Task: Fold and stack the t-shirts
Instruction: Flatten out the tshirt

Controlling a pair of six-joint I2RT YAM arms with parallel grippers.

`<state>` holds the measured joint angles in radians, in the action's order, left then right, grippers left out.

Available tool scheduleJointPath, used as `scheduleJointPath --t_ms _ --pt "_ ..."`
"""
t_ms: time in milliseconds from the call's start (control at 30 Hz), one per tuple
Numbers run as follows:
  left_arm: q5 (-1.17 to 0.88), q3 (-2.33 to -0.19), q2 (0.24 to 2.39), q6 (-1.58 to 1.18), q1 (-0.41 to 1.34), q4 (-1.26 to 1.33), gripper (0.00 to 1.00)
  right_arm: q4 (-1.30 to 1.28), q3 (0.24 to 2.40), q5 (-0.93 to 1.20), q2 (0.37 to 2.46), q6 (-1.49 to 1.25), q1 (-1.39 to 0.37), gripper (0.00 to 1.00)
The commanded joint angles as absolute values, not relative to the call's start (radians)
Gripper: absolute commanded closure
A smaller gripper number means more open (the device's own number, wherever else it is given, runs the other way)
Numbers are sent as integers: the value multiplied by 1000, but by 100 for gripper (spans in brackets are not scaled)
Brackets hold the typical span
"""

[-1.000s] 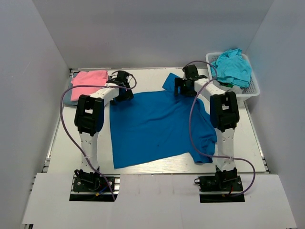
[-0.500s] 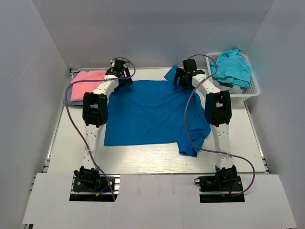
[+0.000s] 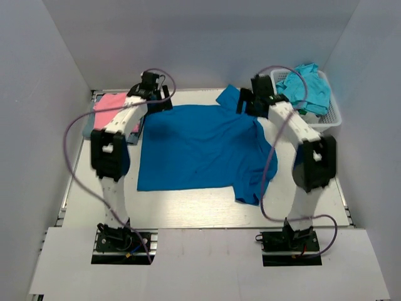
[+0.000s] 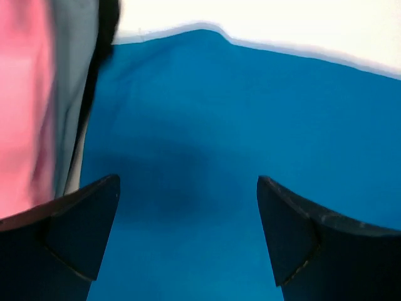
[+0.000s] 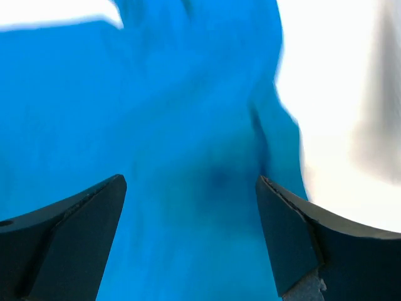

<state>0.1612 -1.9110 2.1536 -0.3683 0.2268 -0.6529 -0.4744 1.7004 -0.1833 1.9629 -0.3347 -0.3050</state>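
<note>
The royal-blue t-shirt [image 3: 200, 147] lies spread flat mid-table, one sleeve sticking out at the far edge and the right side bunched near the right arm. My left gripper [image 3: 153, 100] hangs open and empty above its far left corner; the left wrist view shows the gripper [image 4: 188, 213] over blue cloth [image 4: 238, 125]. My right gripper [image 3: 245, 103] hangs open and empty above the far right shoulder; the right wrist view shows it [image 5: 191, 213] over the shirt [image 5: 175, 125]. A folded pink t-shirt [image 3: 111, 105] lies on a grey-blue one [image 3: 88, 128] at far left. A turquoise t-shirt [image 3: 306, 88] fills the basket.
The white lattice basket [image 3: 332, 118] stands at the far right corner, close to the right arm's elbow. The pink and grey-blue stack [image 4: 69, 81] lies just left of the left gripper. Grey walls enclose the table on three sides.
The blue shirt was dragged toward the far edge and flattened. Both grippers have since let go of it and lifted, and both arms now stand higher.
</note>
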Motion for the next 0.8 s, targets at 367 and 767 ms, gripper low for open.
scheduleJointPath --t_ms 367,767 --pt "196 -764 1157 -824 215 -787 0 -588 767 -68 1324 -575 -365 10" --pt "232 -589 1141 -983 206 -753 0 -629 649 -158 1243 -670 -354 38"
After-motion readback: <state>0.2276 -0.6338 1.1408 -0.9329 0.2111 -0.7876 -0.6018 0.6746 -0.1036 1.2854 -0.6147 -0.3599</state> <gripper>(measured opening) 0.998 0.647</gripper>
